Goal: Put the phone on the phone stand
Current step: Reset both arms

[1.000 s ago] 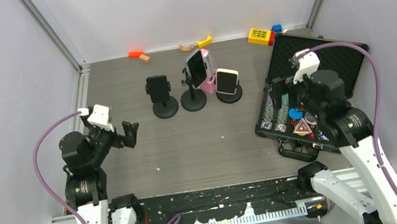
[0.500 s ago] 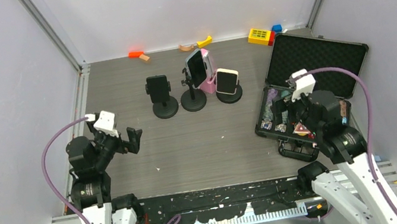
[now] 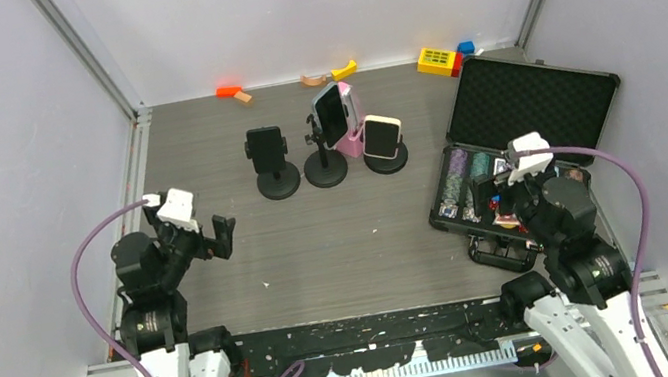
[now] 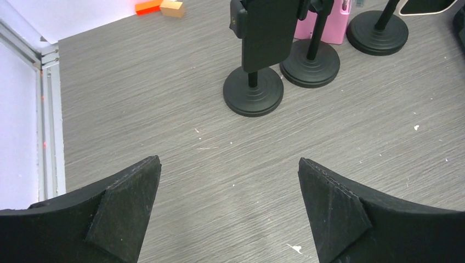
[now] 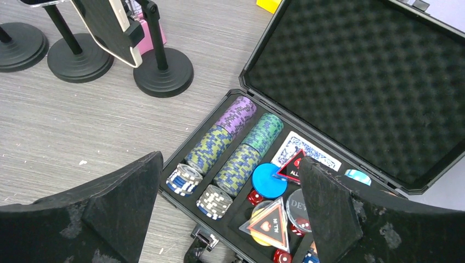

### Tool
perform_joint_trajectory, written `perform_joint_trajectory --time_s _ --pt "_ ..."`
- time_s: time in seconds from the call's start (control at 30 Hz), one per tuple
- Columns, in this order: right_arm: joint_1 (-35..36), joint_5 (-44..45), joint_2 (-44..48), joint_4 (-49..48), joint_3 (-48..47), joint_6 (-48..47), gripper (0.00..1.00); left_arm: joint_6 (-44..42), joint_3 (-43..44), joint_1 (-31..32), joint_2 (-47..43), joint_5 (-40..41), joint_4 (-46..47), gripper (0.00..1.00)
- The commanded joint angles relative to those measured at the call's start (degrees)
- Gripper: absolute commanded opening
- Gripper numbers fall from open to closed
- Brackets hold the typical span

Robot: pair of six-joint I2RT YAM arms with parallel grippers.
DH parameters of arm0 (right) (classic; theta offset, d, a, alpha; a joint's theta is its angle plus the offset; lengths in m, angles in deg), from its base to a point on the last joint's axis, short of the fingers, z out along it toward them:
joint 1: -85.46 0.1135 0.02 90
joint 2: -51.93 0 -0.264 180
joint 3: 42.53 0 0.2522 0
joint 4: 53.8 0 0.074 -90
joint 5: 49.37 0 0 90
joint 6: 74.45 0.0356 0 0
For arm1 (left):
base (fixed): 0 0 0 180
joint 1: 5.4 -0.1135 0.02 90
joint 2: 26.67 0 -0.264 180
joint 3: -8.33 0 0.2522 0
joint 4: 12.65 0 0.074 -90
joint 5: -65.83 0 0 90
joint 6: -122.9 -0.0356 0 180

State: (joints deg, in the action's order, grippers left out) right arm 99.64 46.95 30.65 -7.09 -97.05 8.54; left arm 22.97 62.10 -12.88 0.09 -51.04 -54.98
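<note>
Three black phone stands stand in a row at mid-table. The left stand (image 3: 277, 179) holds a black phone (image 3: 266, 148), also seen in the left wrist view (image 4: 267, 30). The middle stand (image 3: 325, 168) holds a dark phone (image 3: 330, 114). The right stand (image 3: 387, 160) holds a cream-edged phone (image 3: 381, 135), which also shows in the right wrist view (image 5: 109, 24). My left gripper (image 3: 221, 237) is open and empty over bare table (image 4: 229, 164), well short of the stands. My right gripper (image 3: 499, 200) is open and empty above the poker case (image 5: 230, 159).
An open black poker case (image 3: 529, 102) with chips, dice and cards (image 5: 236, 148) lies at the right. A pink block (image 3: 351, 135) stands behind the middle stand. Small coloured toys (image 3: 436, 60) lie along the back wall. A metal rail (image 4: 46, 109) runs along the left.
My right arm has drawn back toward the near edge, its gripper now over the case's front part. My left gripper has moved back a little. The phones and stands have not moved.
</note>
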Motion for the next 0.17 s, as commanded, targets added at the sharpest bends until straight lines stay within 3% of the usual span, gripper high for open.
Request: perform_joint_trajectory --time_s 0.0,0.13 --pt "-0.75 -0.21 1.20 -3.73 0.24 0.33 0.99 -1.16 0.16 -0.75 -0.75 0.90 2.39 1.00" --pt "-0.77 0.38 1.01 -4.04 0.26 0.59 0.99 -1.43 -0.17 -0.76 -0.70 -0.19 2.30 1.00"
